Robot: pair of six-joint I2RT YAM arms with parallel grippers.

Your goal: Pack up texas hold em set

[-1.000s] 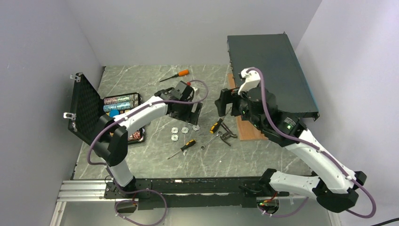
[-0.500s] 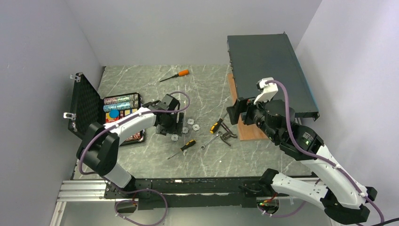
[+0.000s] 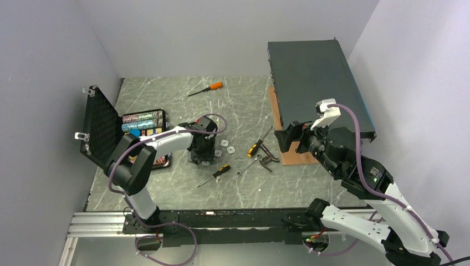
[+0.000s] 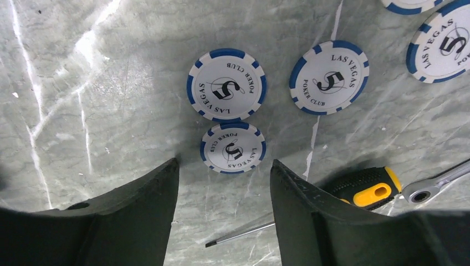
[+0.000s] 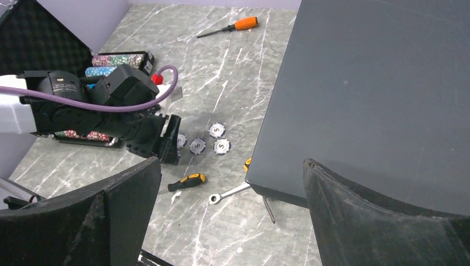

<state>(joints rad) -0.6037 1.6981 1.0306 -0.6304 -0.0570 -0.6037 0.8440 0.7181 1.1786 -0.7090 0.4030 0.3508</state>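
This is a robotics lab test cell. Bare grey walls point(image 3: 221, 33) box in a small marble-patterned table point(image 3: 166, 188) on its left, far and right sides. Two white-and-black robot arms point(image 3: 161, 141) are bolted to an aluminium rail point(image 3: 97, 224) at the near edge, with purple cables point(image 5: 16, 90) running along them. Staged props lie about: poker chips point(image 4: 227, 91), screwdrivers point(image 3: 206, 88) and a large dark box point(image 3: 316, 77).

Poker chip point(image 4: 442, 40) runs off the right edge; screwdriver handle point(image 4: 368, 191) partly behind the left tool point(image 4: 224, 163)
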